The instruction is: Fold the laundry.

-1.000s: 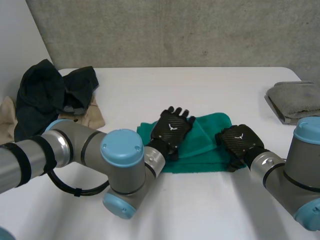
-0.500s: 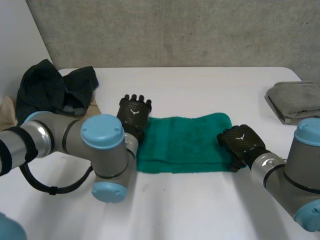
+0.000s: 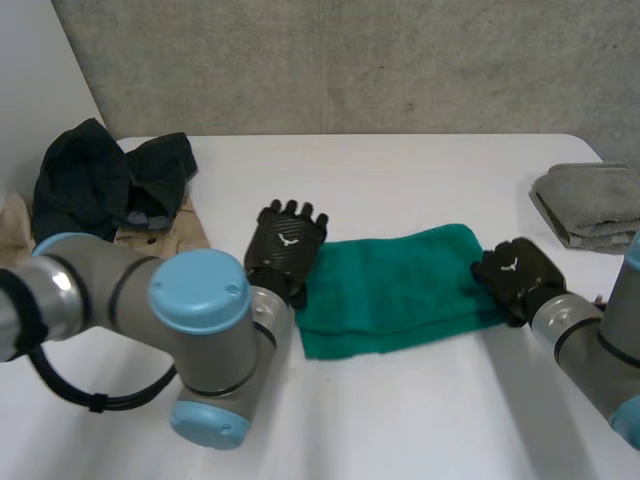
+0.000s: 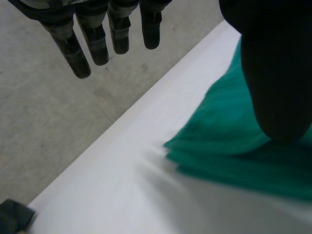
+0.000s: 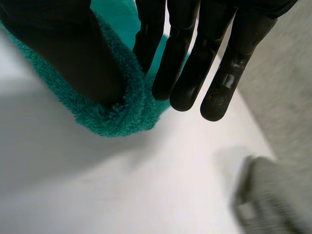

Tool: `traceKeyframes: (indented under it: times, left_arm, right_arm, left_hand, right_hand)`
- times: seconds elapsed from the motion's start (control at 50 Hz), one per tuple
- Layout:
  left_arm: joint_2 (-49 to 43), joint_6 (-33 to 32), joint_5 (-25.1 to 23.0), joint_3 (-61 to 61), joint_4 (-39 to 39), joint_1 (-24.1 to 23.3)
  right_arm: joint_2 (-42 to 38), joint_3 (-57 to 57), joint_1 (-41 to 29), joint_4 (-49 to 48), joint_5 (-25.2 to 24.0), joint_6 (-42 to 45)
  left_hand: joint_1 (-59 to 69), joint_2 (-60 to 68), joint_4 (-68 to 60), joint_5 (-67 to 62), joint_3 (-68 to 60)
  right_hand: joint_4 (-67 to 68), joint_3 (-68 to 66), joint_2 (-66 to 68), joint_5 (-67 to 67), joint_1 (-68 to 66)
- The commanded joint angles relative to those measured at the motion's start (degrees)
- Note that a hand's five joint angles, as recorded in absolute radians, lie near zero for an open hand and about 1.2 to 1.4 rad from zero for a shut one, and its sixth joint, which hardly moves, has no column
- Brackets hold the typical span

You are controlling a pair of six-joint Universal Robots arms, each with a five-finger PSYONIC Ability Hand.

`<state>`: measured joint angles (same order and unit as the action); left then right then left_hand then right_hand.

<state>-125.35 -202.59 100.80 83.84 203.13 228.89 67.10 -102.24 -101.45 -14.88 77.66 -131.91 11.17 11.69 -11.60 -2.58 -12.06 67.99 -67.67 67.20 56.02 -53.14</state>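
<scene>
Nearest us, at the lower left of the head view, the left arm (image 3: 205, 300) bends in over the white table (image 3: 420, 420). Just beyond it, mid-frame, lies the green towel (image 3: 400, 290). It is spread flat, slightly askew, and looks doubled over.

The left hand (image 3: 287, 243) sits at the towel's left end. In its wrist view the fingers (image 4: 92, 41) are straight and spread in the air and the thumb (image 4: 278, 78) rests on the cloth, so we read it as relaxed and holding nothing.

At centre right, the right hand (image 3: 517, 275) has the towel's right end. In its wrist view a fold of terry is nipped between the thumb (image 5: 73, 53) and the straight fingers (image 5: 183, 73).

Farther back, a folded grey towel (image 3: 590, 200) lies at the right edge. Dark clothes (image 3: 90, 185) are heaped over a beige garment (image 3: 170, 232) at the upper left.

We think the main risk is the one-sided hold. If the right hand pulls or lifts while the left end is free, the towel may slide, skew further, or let its layers slip apart. The nip is also shallow, so the terry could slip out mid-fold. A wide sweep to the right might bump the grey towel.
</scene>
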Motion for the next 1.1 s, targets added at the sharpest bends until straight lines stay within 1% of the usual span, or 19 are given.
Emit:
traceKeyframes:
  times: [0.02,0.06,0.08,0.14,0.16,0.24,0.3,0.32,0.36,0.38,0.42,0.5,0.54,0.62,0.68,0.76,0.86,0.94,1.1]
  left_arm:
    - [7.6,0.2,-0.2,6.5,0.0,4.5]
    - [9.1,0.2,-0.2,7.7,0.0,5.3]
    - [9.9,0.2,-0.1,8.1,0.0,5.7]
    - [12.4,0.3,-0.1,9.7,0.0,7.4]
    - [12.8,0.4,-0.1,10.1,0.0,7.7]
    - [14.1,0.3,-0.1,11.5,0.0,8.4]
    - [14.1,0.3,-0.2,12.0,0.0,8.2]
    - [14.0,0.3,-0.2,12.0,0.1,8.2]
    - [13.7,0.2,-0.3,11.4,0.3,7.8]
    - [13.6,0.3,-0.5,11.2,0.3,7.8]
    - [13.5,0.3,-1.4,10.3,0.5,7.5]
    - [12.9,1.2,-3.2,6.7,0.7,5.4]
    - [12.1,2.5,-3.5,5.0,0.7,4.3]
    - [9.4,7.3,-3.7,0.9,0.2,1.7]
    - [6.6,11.4,-3.9,-2.3,-0.5,-0.2]
    - [2.1,13.2,-3.9,-5.7,-4.0,-2.0]
    - [-2.7,13.1,-3.2,-8.5,-10.5,-2.0]
    - [-4.8,12.6,-3.0,-8.9,-15.1,-1.9]
    - [-6.1,9.1,-2.7,-8.5,-17.2,-1.5]
  right_arm:
    - [0.8,5.5,-5.1,-0.8,-0.8,9.0]
    - [0.4,7.7,-9.6,-1.1,-2.2,9.0]
    - [-0.1,9.8,-13.9,-1.6,-4.4,9.0]
    - [-2.5,11.9,-19.4,-1.7,-8.5,9.1]
    - [-4.7,12.6,-21.8,-1.4,-11.5,9.0]
    - [-8.9,12.7,-25.9,-1.1,-15.3,9.5]
    - [-10.5,12.5,-27.6,-1.0,-15.4,9.0]
    - [-10.4,12.5,-27.7,-1.0,-14.9,8.9]
    - [-10.1,12.5,-27.8,-0.9,-13.4,8.2]
    - [-9.6,12.4,-27.8,-0.9,-11.2,6.2]
    - [-8.8,12.4,-27.8,-1.0,-8.8,2.2]
    - [-1.5,12.1,-23.4,-0.7,-5.7,-14.3]
    - [2.5,11.5,-19.0,-0.6,-5.6,-25.9]
    - [5.1,12.1,-14.3,2.7,-5.9,-41.8]
    - [4.9,13.8,-12.2,6.9,-6.3,-46.9]
    - [1.4,17.9,-10.9,13.5,-6.3,-46.3]
    - [-8.4,24.7,-11.3,20.5,-5.8,-38.7]
    - [-13.9,28.0,-11.3,22.2,-5.7,-35.3]
    - [-20.3,32.4,-11.3,22.5,-5.1,-33.0]
  left_hand:
    - [-1.2,-1.7,1.6,2.6,2.1]
    - [-1.2,-1.7,1.6,2.6,2.1]
    - [-1.2,-1.7,1.6,2.6,2.1]
    - [-1.2,-1.7,1.6,2.6,2.1]
    - [-1.2,-1.7,1.6,2.6,2.1]
    - [-1.2,-1.7,1.6,2.6,2.1]
    - [-1.2,-1.7,1.6,2.6,2.1]
    - [-1.2,-1.7,1.6,2.6,2.1]
    - [-1.2,-1.7,1.6,2.6,2.1]
    - [-1.2,-1.7,1.6,2.6,2.1]
    - [-1.2,-1.7,1.6,2.6,2.1]
    - [-1.2,-1.7,1.6,2.6,2.1]
    - [-1.2,-1.7,1.6,2.6,2.1]
    - [-0.8,-1.3,1.2,2.2,1.7]
    - [-0.3,-0.8,0.7,1.7,1.2]
    - [-0.3,-0.8,0.7,1.7,1.2]
    - [0.1,-0.5,0.4,1.4,0.8]
    - [0.2,-0.3,0.2,1.2,0.7]
    - [0.1,-0.5,0.4,1.4,0.8]
  right_hand:
    - [12.0,-12.3,12.8,14.0,-26.9]
    - [12.0,-12.3,12.8,14.0,-26.9]
    - [12.0,-12.3,12.8,14.0,-26.9]
    - [12.0,-12.3,12.8,14.0,-26.9]
    - [12.0,-12.3,12.8,14.0,-26.9]
    - [12.0,-12.3,12.8,14.0,-26.9]
    - [12.0,-12.3,12.8,14.0,-26.9]
    - [7.9,-8.2,8.7,9.9,-22.8]
    - [-26.8,26.5,-26.0,-24.8,11.9]
    - [-50.8,50.5,-50.0,-48.8,35.9]
    - [-58.0,57.7,-57.2,-56.0,43.1]
    - [-58.0,57.7,-57.2,-56.0,43.1]
    - [-58.0,57.7,-57.2,-56.0,43.1]
    - [-58.0,57.7,-57.2,-56.0,43.1]
    - [-58.0,57.7,-57.2,-56.0,43.1]
    - [-58.0,57.7,-57.2,-56.0,43.1]
    - [-58.0,57.7,-57.2,-56.0,43.1]
    - [-58.0,57.7,-57.2,-56.0,43.1]
    - [-58.0,57.7,-57.2,-56.0,43.1]
